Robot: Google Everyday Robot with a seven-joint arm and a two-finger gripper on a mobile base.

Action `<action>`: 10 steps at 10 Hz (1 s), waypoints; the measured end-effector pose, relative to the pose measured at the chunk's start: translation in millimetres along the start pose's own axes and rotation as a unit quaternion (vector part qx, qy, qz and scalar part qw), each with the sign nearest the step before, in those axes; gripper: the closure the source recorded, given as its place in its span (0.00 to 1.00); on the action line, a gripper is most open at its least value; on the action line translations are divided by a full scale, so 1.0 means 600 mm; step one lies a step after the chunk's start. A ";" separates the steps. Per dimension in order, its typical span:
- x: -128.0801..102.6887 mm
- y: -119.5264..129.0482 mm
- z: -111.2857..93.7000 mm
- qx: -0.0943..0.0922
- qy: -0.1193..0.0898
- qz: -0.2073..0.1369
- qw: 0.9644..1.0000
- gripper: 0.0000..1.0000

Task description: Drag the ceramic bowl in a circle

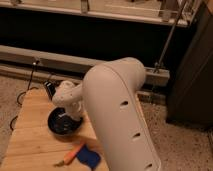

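Note:
The ceramic bowl (60,125) is a shallow, round, glossy black bowl on the wooden table (35,145), left of middle. My gripper (73,116) reaches down from the white wrist (67,95) to the bowl's right inner side. The arm's large white link (120,110) fills the middle of the view and hides the table's right part.
A small dark can (50,89) stands at the table's far edge behind the bowl, next to a black cable. A blue sponge (89,156) and an orange stick-like object (73,154) lie at the near edge. Beyond the table is a speckled floor and a dark wall.

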 end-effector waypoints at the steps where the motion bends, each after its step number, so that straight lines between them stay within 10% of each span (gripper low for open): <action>1: -0.021 0.027 -0.007 -0.005 -0.009 -0.010 1.000 0.85; 5: -0.056 0.165 -0.052 -0.006 -0.042 -0.104 0.994 0.85; 8: 0.000 0.290 -0.060 -0.017 -0.038 -0.203 0.978 0.85; 10: 0.051 0.341 -0.064 -0.033 -0.032 -0.270 0.962 0.85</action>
